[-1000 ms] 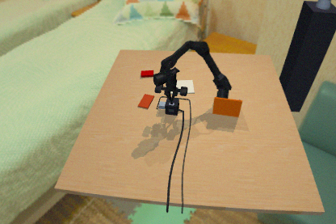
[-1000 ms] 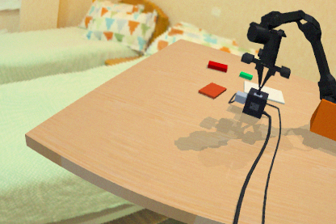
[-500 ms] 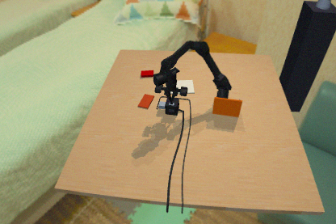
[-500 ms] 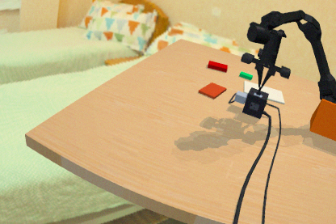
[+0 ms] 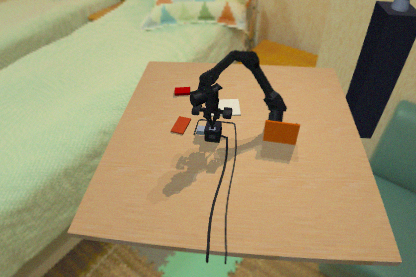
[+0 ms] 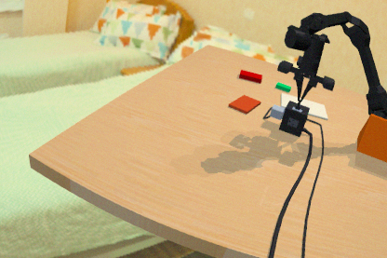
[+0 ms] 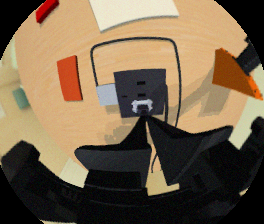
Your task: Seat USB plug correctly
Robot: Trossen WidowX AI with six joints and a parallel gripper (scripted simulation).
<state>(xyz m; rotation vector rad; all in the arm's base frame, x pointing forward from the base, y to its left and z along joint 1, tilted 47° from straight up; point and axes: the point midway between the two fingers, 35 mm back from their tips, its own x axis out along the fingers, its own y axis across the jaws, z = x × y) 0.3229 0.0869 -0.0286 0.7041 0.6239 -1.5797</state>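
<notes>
Tool Closing Narrowly on the Plug at the Power Cube

The tool (image 5: 212,123) (image 6: 300,101) (image 7: 145,118) is pointing down over the black power cube (image 5: 213,137) (image 6: 289,126) (image 7: 127,82), its fingers standing nearly together, tips almost meeting. They are gripping the USB plug (image 5: 212,128) (image 6: 298,108) (image 7: 142,106), whose pale part is showing at the cube's top, right below the tips. The plug is sitting at the socket there; how deep it is going, and which way round it is facing, the pictures are leaving unclear.

A pale block (image 5: 200,130) (image 6: 277,112) (image 7: 107,95) is standing against one side of the cube, with a thin dark cable (image 5: 230,193) (image 6: 312,198) (image 7: 134,38) looping around behind. A thicker black cable (image 5: 215,193) (image 6: 286,208) is trailing from the cube across the wooden surface (image 5: 135,213) (image 6: 140,133) (image 7: 39,55).

A faint pattern on the cube's side is showing in the exterior view, too small for reading. Nearby, a flat orange-red piece (image 5: 181,125) (image 6: 245,104) (image 7: 70,78), a red block (image 5: 182,91) (image 6: 250,76) (image 7: 47,10), a small green block (image 6: 283,87) and a white sheet (image 5: 232,107) (image 6: 313,108) (image 7: 132,12) are lying apart from the tool. An orange panel (image 5: 281,133) (image 6: 374,138) (image 7: 232,75) is standing by the arm's base.
</notes>
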